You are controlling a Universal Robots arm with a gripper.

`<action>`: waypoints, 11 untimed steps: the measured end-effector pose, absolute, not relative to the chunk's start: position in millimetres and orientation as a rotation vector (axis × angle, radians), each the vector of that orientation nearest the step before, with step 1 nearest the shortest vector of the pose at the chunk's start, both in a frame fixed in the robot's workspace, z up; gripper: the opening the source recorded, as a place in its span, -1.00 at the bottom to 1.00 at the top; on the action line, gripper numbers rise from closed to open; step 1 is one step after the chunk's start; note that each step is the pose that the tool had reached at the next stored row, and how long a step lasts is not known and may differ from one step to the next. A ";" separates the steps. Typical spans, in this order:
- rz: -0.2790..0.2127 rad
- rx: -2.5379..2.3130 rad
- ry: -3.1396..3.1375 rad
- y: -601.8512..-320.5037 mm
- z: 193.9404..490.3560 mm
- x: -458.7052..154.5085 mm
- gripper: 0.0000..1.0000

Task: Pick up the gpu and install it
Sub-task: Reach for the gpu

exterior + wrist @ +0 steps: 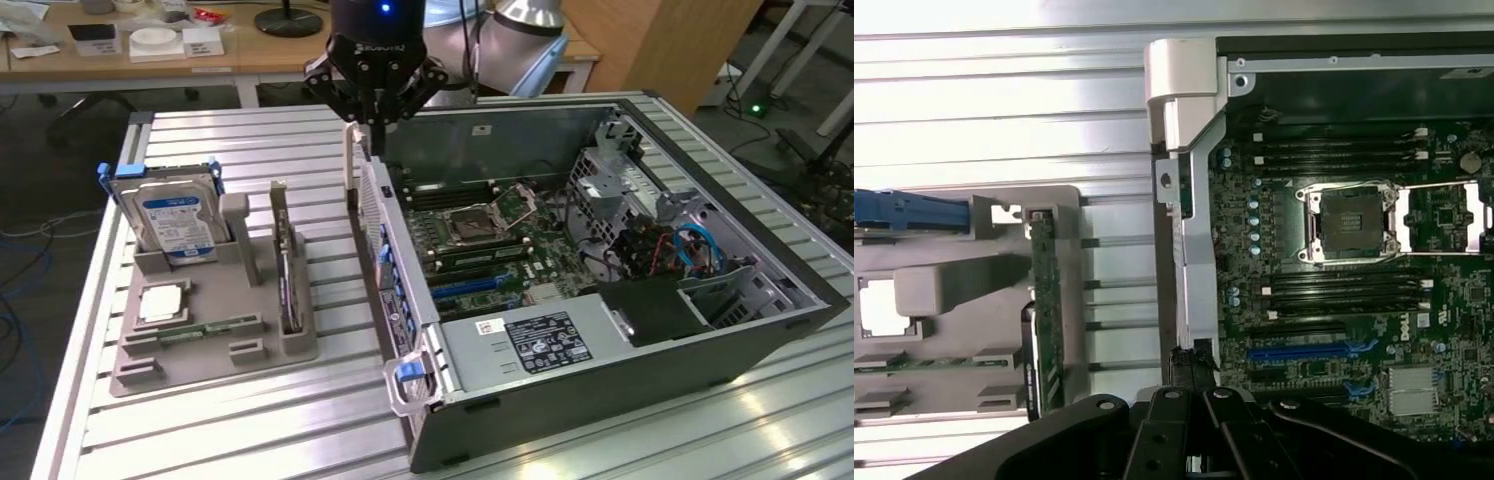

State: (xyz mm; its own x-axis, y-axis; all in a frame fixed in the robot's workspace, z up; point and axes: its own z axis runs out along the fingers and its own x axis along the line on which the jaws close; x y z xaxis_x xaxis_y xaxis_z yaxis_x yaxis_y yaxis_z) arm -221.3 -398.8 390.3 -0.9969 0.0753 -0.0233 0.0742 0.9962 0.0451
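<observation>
while your gripper hangs above the open case, over the far end of the wall on the exterior view's left, its fingers are pressed together and pinch nothing. in the wrist view the gripper shows its dark tips over that same wall, with the motherboard and its bare socket just beyond.

you find the gpu well apart from the gripper, not in its grasp. it stands on edge in a slot of the grey tray, on the side of the tray nearest the case. in the wrist view the gpu reads as a thin dark strip upright in the tray.

in the same tray the drive with its blue label stands upright at the far end. a square chip lies flat near the middle. a narrow green stick lies just to the near side of the chip.

tray and case both rest on the ribbed metal table, the tray on the exterior view's left and the case on its right, with a strip of bare table between them.
</observation>
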 end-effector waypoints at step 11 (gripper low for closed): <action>0.069 0.116 3.114 -398.9 389.5 -247.4 -0.79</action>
State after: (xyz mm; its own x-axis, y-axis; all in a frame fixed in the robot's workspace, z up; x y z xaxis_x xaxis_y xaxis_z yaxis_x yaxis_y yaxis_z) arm -247.4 -398.9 389.5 -0.9969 0.0752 -0.0233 0.0741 0.9962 0.0451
